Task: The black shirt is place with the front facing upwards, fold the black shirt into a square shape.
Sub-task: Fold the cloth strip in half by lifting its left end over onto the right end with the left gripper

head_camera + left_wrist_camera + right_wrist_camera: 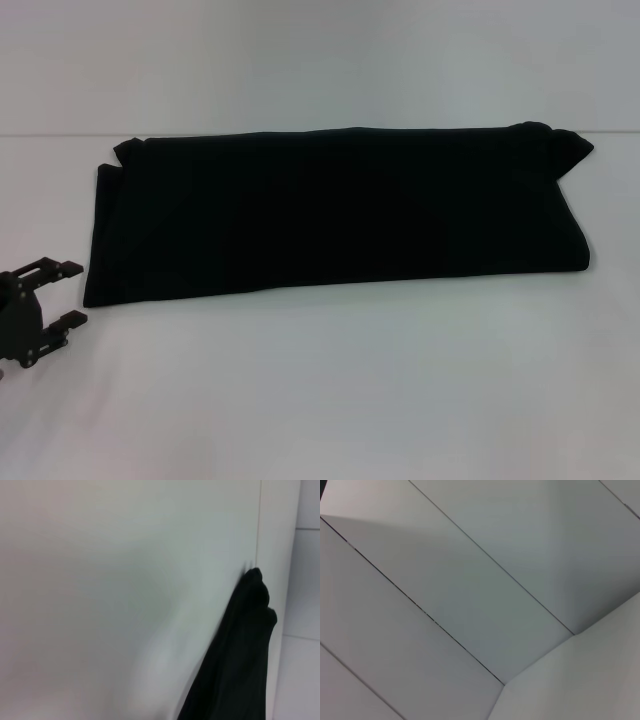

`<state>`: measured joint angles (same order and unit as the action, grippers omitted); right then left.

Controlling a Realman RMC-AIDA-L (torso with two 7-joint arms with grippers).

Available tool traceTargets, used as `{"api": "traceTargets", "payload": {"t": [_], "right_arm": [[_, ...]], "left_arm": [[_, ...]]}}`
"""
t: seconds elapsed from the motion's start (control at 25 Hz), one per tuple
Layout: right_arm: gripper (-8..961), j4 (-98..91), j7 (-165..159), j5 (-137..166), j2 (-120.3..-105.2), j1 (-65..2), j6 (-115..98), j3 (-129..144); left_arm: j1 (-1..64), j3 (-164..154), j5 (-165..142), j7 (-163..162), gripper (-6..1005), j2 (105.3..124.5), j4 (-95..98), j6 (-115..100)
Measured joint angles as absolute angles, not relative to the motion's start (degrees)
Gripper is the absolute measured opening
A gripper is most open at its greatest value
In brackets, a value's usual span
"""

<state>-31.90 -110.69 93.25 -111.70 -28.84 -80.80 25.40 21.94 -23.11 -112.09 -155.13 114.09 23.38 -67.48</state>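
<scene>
The black shirt (335,210) lies folded into a long horizontal band across the white table, its lettering hidden. A bunched corner sticks out at its far right end. In the left wrist view one edge of the black shirt (240,655) shows against the table. My left gripper (68,293) hovers at the left edge of the head view, just left of the shirt's near left corner. It is open with nothing between its fingers. My right gripper is out of view; its wrist camera shows only white panels.
The white table (320,380) stretches in front of the shirt toward me. A seam in it runs along the shirt's far edge, with more white table (320,60) beyond.
</scene>
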Motion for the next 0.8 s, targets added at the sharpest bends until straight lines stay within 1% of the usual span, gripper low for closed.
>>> {"api": "traceTargets", "payload": {"t": [0.8], "right_arm": [[699,-31.9,-110.85,93.25,-111.34,-28.74,-80.5,25.3]], "left_arm": [[23.58,-23.12,-112.09,-155.89,677,114.48,22.02,-64.81]]}}
